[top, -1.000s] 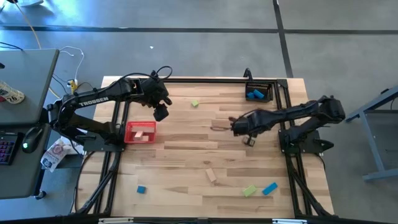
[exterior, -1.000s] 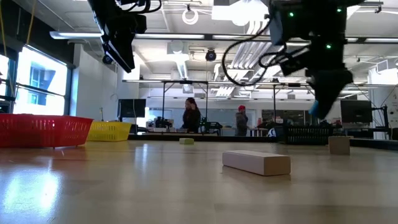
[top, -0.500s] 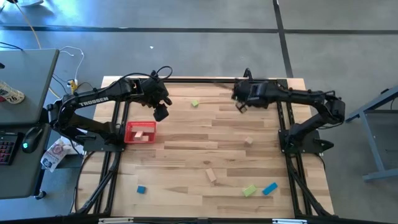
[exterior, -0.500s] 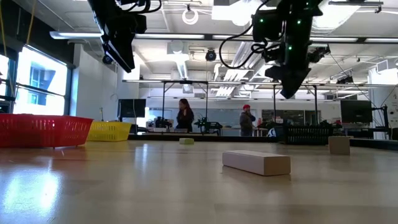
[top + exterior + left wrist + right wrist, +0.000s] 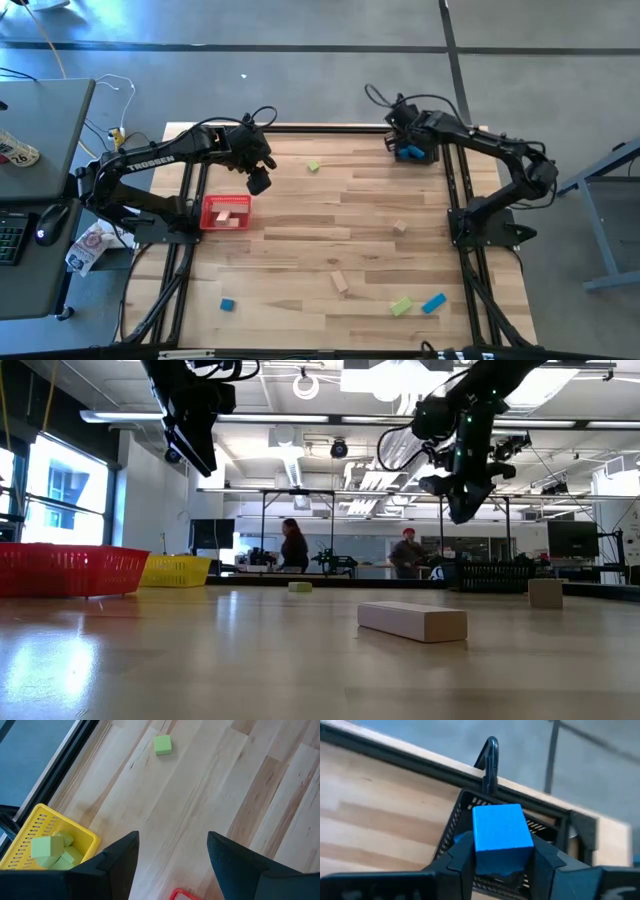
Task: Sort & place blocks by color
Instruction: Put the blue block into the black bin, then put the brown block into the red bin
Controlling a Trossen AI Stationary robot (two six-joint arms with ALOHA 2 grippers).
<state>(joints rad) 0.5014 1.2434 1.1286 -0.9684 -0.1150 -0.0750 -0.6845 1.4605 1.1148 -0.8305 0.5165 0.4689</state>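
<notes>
My right gripper (image 5: 501, 865) is shut on a blue cube (image 5: 501, 837), up over the black bin (image 5: 418, 148) at the table's far right corner. Blue blocks (image 5: 408, 153) lie in that bin. My left gripper (image 5: 258, 183) hangs open and empty above the table, just beyond the red bin (image 5: 226, 212). Resting flat on the table are a green block (image 5: 313, 166), a tan cube (image 5: 400, 228), a tan bar (image 5: 340, 283), a green block (image 5: 401, 306) and two blue blocks (image 5: 433, 302) (image 5: 227, 304). My right gripper pinches the blue cube between its two fingers, on two opposite side faces (image 5: 479, 851) near the cube's lower edge. The fingers (image 5: 542, 860) slant down toward the table's far edge. The cube is lifted clear, above the black bin's near rim (image 5: 465, 807).
A yellow bin (image 5: 50, 845) holding green blocks stands at the far left, beside the red bin (image 5: 70, 570), which holds tan blocks. A black frame rail (image 5: 300, 128) and a clamp (image 5: 490, 765) run along the far edge. People stand in the room beyond.
My right gripper has swung from the middle of the table up and toward the far right corner, rolling as it went, and carries the blue cube to above the black bin. The tan cube stays where the gripper was.
</notes>
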